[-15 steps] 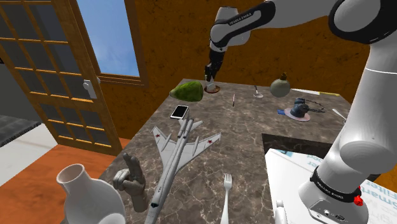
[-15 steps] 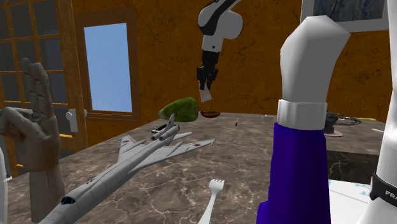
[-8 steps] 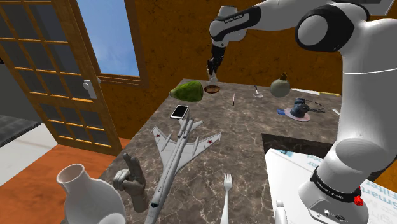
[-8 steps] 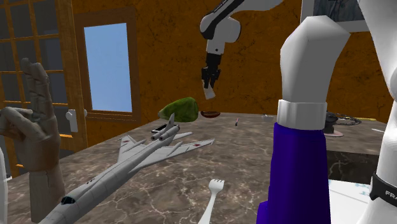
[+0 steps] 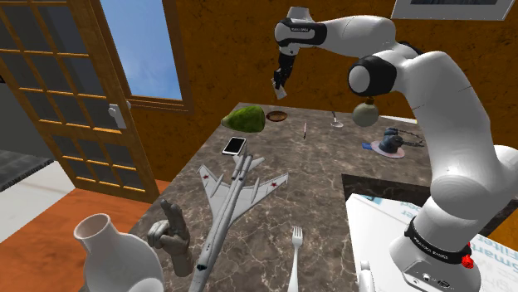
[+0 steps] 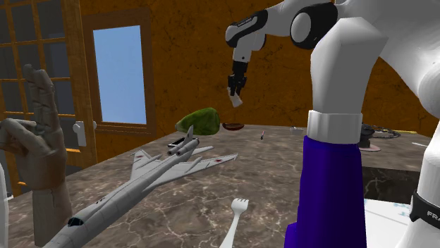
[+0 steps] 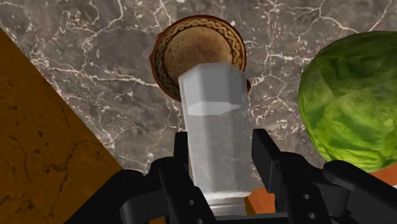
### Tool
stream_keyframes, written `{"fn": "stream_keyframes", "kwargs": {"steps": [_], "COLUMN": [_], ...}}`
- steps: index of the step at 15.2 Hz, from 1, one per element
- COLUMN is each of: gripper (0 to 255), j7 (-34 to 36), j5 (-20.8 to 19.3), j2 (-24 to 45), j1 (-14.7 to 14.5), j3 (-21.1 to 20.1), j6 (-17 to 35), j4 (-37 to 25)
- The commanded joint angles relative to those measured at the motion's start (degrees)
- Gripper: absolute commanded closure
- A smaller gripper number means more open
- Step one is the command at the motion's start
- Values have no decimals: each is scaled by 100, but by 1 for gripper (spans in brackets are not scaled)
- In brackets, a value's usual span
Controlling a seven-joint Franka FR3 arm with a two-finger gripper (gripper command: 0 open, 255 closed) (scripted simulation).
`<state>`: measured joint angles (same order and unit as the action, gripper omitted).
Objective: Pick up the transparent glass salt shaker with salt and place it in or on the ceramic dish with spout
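Arm's swung wider, gripper (image 5: 280,81) higher w/ shaker (image 7: 215,121) clamped btwn fingers (image 7: 268,158), straight over dish (image 7: 184,44) for drop-in.

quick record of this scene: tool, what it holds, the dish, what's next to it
tool: shut on the salt shaker, high above the marble table
salt shaker: clear, clasped between the fingers
dish: brown, patterned rim, on the table, below the shaker
beside dish: green cabbage
placed: not yet
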<state>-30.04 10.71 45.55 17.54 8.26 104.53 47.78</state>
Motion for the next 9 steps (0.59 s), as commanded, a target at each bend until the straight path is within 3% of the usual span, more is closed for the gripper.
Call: {"fn": "stream_keyframes", "kwargs": {"steps": [1, 9], "gripper": [255, 255], "j7": [-34, -129], "j5": [20, 40], "j2": [254, 70], "j1": [63, -12], "j3": [-18, -14], "j6": [-61, 688], "j4": [-302, 639]}}
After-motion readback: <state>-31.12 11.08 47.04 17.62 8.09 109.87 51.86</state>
